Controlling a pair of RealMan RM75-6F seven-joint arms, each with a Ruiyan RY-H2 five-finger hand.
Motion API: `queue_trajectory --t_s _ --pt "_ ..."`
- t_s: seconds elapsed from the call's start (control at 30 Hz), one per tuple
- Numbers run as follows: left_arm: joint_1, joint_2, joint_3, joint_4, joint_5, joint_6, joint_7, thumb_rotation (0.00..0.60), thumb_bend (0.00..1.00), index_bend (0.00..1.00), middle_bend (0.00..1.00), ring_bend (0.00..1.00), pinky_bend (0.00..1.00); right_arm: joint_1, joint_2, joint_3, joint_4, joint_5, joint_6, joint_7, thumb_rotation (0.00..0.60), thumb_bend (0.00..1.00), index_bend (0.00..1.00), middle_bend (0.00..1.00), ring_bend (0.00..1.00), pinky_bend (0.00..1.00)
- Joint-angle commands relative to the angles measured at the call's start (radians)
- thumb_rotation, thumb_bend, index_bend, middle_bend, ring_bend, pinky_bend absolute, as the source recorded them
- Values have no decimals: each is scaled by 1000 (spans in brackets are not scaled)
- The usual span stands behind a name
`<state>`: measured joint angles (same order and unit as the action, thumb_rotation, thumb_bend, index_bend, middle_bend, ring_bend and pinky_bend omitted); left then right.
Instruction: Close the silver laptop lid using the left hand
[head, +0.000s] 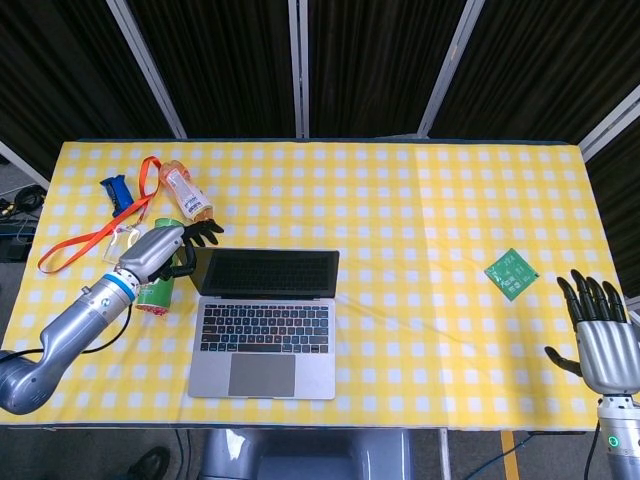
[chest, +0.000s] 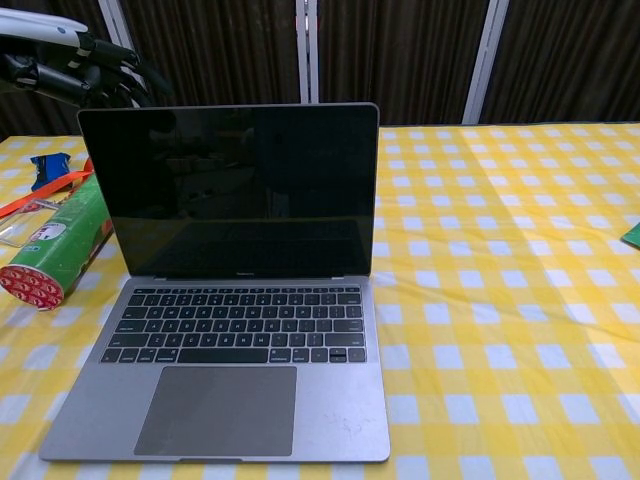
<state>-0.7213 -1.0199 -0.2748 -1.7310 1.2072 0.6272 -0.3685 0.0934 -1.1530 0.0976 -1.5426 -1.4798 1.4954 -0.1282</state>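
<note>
The silver laptop (head: 264, 322) (chest: 235, 300) stands open in front of me, its dark screen upright and facing me. My left hand (head: 165, 248) (chest: 105, 70) hovers at the upper left corner of the lid, just behind its top edge, fingers spread and holding nothing. Whether it touches the lid I cannot tell. My right hand (head: 600, 335) hovers open by the table's right front corner, far from the laptop, seen only in the head view.
A green can (head: 153, 288) (chest: 58, 240) lies left of the laptop, under my left forearm. Behind it lie a bottle (head: 186, 195), an orange lanyard (head: 100, 222) and a blue packet (head: 116, 188). A green circuit board (head: 512, 273) lies at the right.
</note>
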Motion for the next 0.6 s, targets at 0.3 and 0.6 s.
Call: queue_trajectory --t_s 0.3,0.6 --pt "56 57 51 -24 294 53 -331 462 1000 216 313 339 345 -2 3 -1 -11 2 4 -9 600 0 0 0 0 0" --pt "56 68 172 -25 503 145 -433 463 1000 244 313 339 345 -4 5 -2 -15 3 5 -20 600 0 0 0 0 0"
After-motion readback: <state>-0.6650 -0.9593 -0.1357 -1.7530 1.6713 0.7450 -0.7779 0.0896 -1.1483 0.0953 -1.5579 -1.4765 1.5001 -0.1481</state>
